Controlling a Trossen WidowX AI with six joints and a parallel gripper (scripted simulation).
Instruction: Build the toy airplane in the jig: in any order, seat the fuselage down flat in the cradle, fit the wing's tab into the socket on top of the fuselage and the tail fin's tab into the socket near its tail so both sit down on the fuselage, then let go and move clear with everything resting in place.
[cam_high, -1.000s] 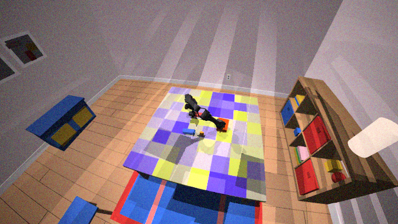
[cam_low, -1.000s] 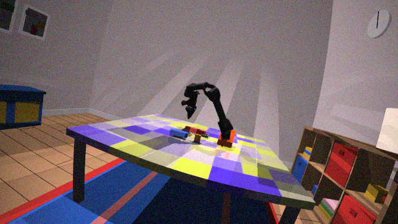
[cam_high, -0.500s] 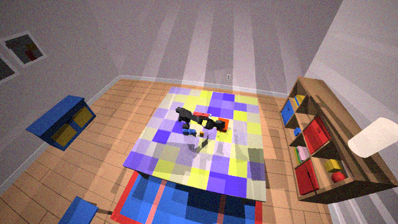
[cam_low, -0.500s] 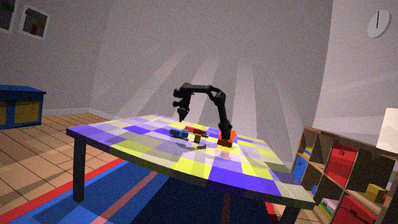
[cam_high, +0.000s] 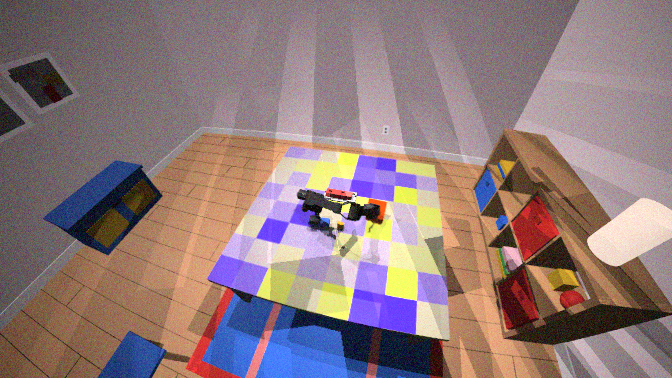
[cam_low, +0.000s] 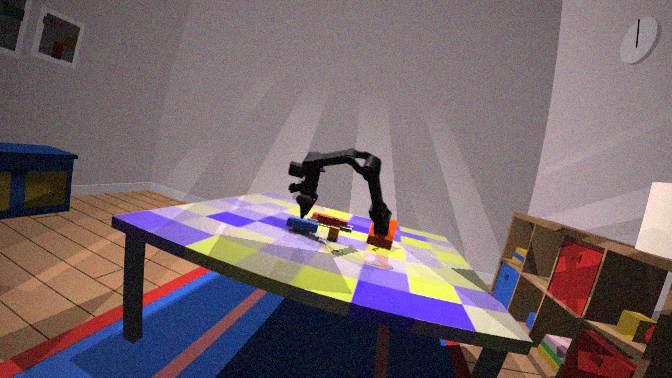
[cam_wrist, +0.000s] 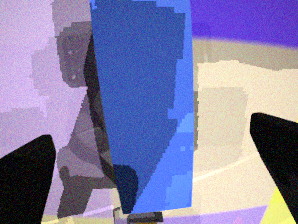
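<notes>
The red fuselage (cam_high: 340, 193) (cam_low: 330, 219) lies lengthwise in the pale jig cradle (cam_low: 346, 229), its top facing up; I cannot tell from these views whether it is fully down. The blue wing (cam_high: 325, 221) (cam_low: 302, 225) (cam_wrist: 145, 95) is apart from it, on the near side of the jig. The small yellow-orange tail fin (cam_high: 340, 226) (cam_low: 333, 233) stands apart, to the right of the wing. My gripper (cam_low: 303, 216) (cam_wrist: 153, 133) is open and empty above the wing, with one finger to each side of it in the wrist view. The wing's tab and the fuselage sockets cannot be made out.
The arm's orange base (cam_high: 377, 207) (cam_low: 382, 240) is at the right of the parts. The arm reaches left from it, over the jig area. The patchwork table (cam_high: 300, 280) (cam_low: 240, 255) carries everything, and shadows of the arm fall across it.
</notes>
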